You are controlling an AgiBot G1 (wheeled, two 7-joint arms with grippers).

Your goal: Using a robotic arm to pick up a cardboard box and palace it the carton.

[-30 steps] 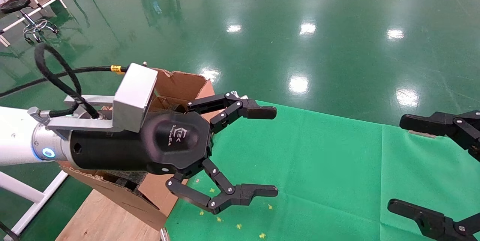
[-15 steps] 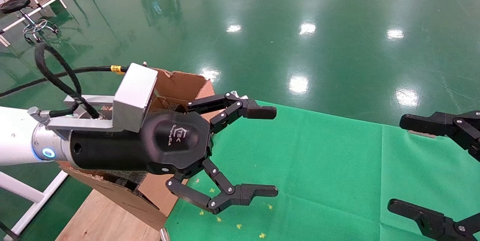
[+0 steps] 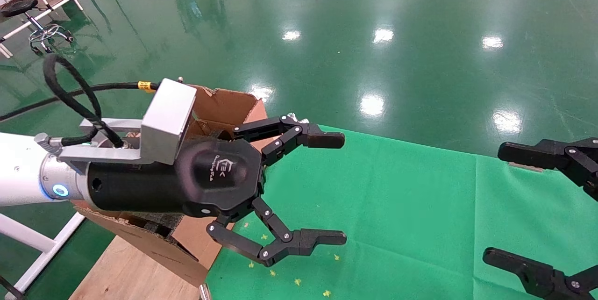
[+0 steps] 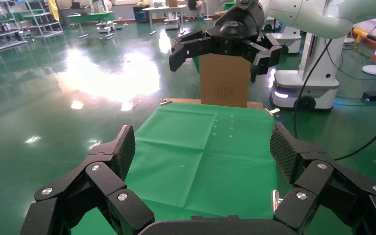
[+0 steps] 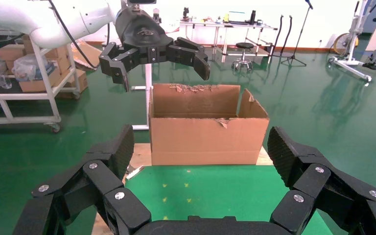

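green cloth (image 3: 397, 206), glossy green floor (image 3: 373, 33)

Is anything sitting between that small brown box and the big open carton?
Nothing lies on the green cloth between the cardboard box and the carton. Only the open grippers hang there: the right gripper before the box, the left gripper before the carton.

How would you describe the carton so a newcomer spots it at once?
Find the green cloth covering the table. At its left end, behind the open left tool, stands the carton: a big brown box, open-topped with torn upright flaps.
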